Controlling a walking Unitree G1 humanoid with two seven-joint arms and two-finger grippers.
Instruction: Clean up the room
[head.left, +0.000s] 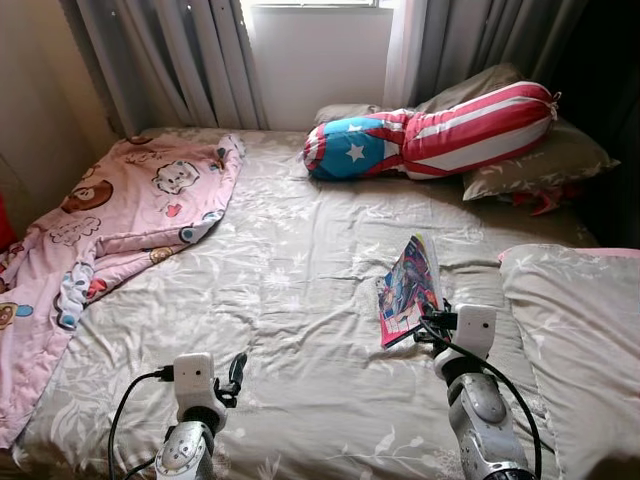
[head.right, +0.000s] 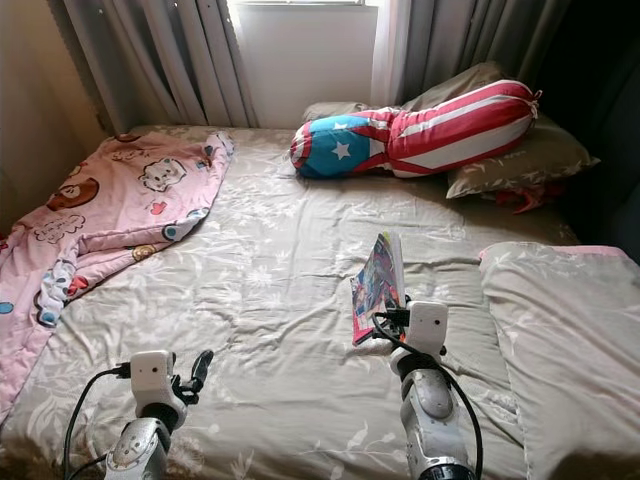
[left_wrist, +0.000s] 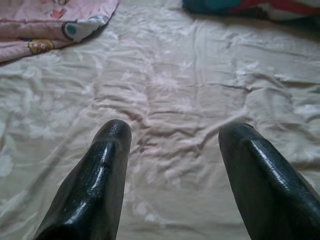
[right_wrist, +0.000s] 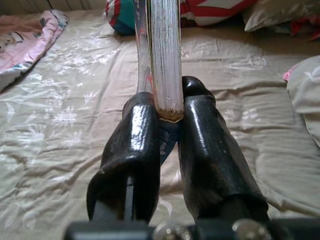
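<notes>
Lower right of frame: right gripper (right_wrist: 167, 112) clamps colourful thick paperback comic book (head.left: 408, 288) | lower left: left gripper (left_wrist: 172, 132) open, empty | pink cartoon-print blanket (head.left: 120, 215) still crumpled; tidying barely begun.

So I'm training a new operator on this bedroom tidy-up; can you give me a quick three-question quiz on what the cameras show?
1. True or false: the right claw is shut on the comic book.
2. Which lies on the bed's left side? A) pink blanket B) star-and-stripe bolster C) grey pillow
3. Fill in: the left claw hovers open over the bare ____.

Key:
1. True; its fingers pinch the book's edge.
2. A.
3. Bedsheet.
</notes>
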